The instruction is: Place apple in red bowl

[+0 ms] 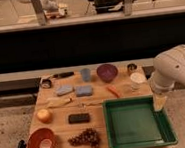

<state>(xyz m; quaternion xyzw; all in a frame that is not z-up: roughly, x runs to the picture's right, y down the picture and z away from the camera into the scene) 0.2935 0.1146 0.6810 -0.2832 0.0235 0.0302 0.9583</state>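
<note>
Your gripper (160,107) hangs on the right side of the scene, just above the far right corner of the green tray (137,126), at the end of the white arm (175,71) that bends in from the right edge. Its fingers stand apart with nothing between them. Look across to the other side of the wooden table (99,120) and there is your apple (44,115), small, round and yellow-orange, sitting on the bare wood near the left edge, well apart from the gripper. The red bowl (34,139) sits just in front of the apple at the near left corner, its pale inner bottom showing and nothing in it. To the right of the bowl lies the dark cluster of grapes (85,137), and beyond those a flat black block (79,118). Further back you have two blue sponges (84,91), a thin orange carrot (113,91), a blue cup (86,74), the dark purple bowl (107,72) and a white cup (137,80) close to the arm.
</note>
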